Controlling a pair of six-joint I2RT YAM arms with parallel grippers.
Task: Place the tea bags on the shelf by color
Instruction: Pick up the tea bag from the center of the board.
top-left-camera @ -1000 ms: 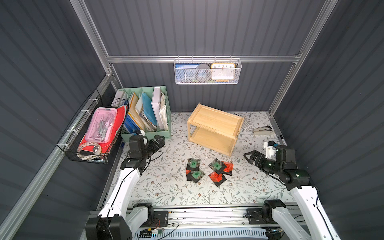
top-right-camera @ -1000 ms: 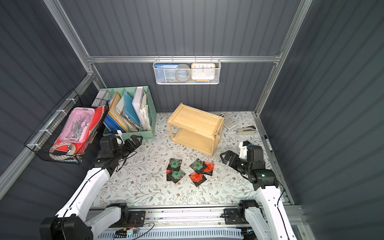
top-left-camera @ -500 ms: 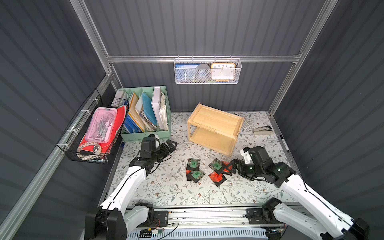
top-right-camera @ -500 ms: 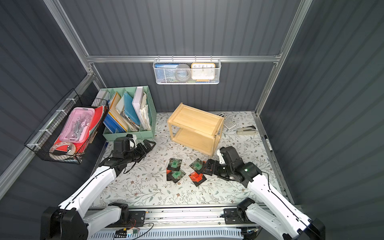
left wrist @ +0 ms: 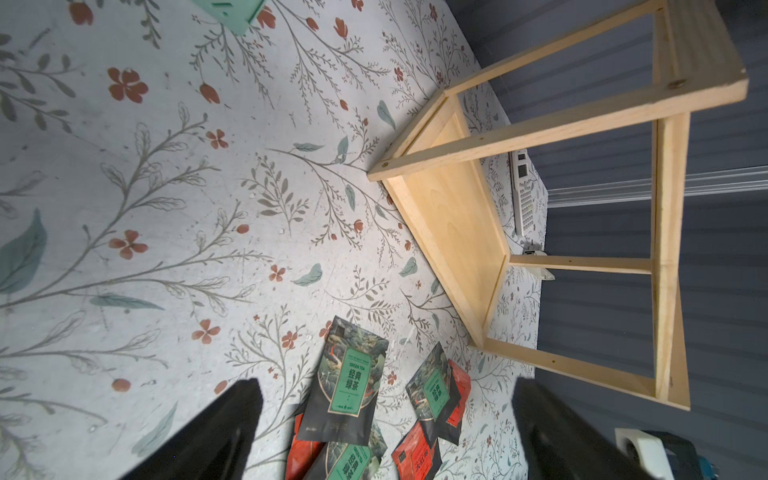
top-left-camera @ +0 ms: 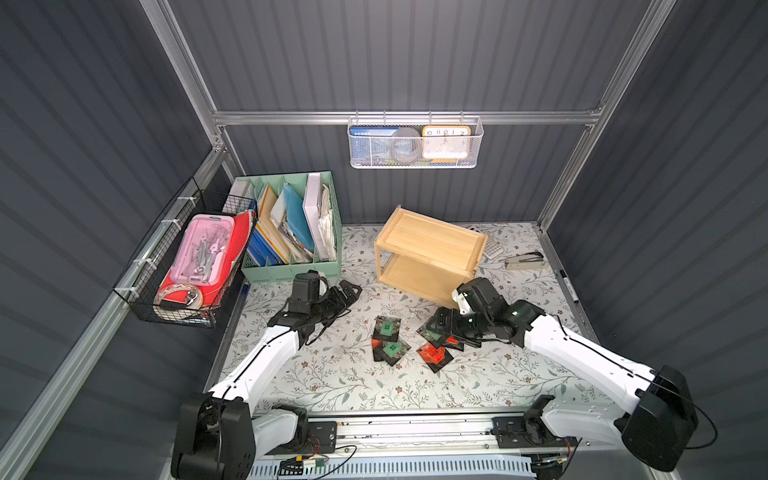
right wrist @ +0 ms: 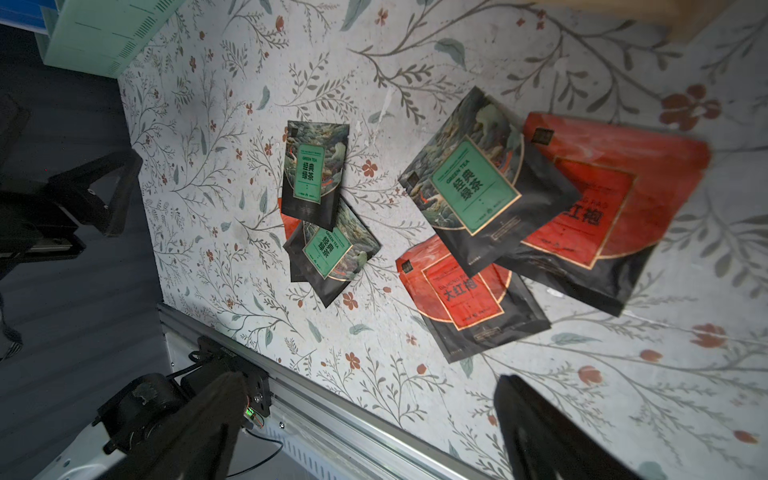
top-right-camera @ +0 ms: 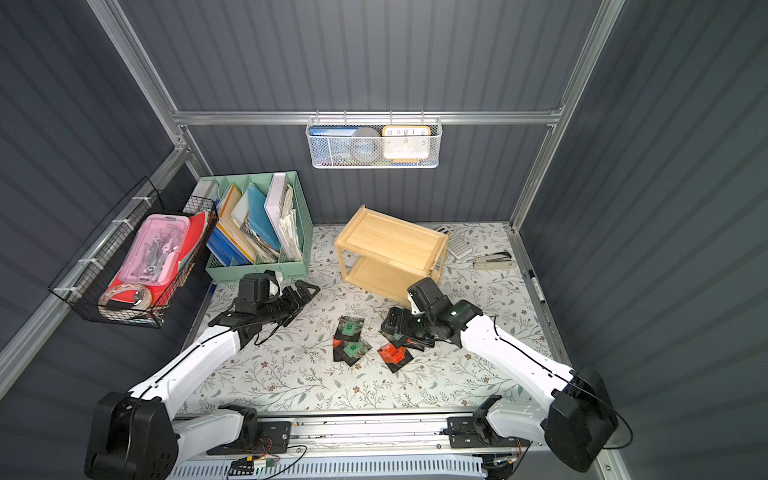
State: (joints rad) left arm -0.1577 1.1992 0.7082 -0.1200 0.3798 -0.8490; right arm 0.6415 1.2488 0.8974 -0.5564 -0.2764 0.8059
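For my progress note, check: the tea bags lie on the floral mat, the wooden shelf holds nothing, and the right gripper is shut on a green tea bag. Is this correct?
Not quite: the right gripper is open and holds nothing, as the right wrist view shows. The rest stands: the tea bags lie on the floral mat and the wooden shelf holds nothing.

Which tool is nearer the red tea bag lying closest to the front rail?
Right. The right tool hangs open over the overlapping bags right beside that red tea bag; the left tool is open too, farther off near the mint-green organizer.
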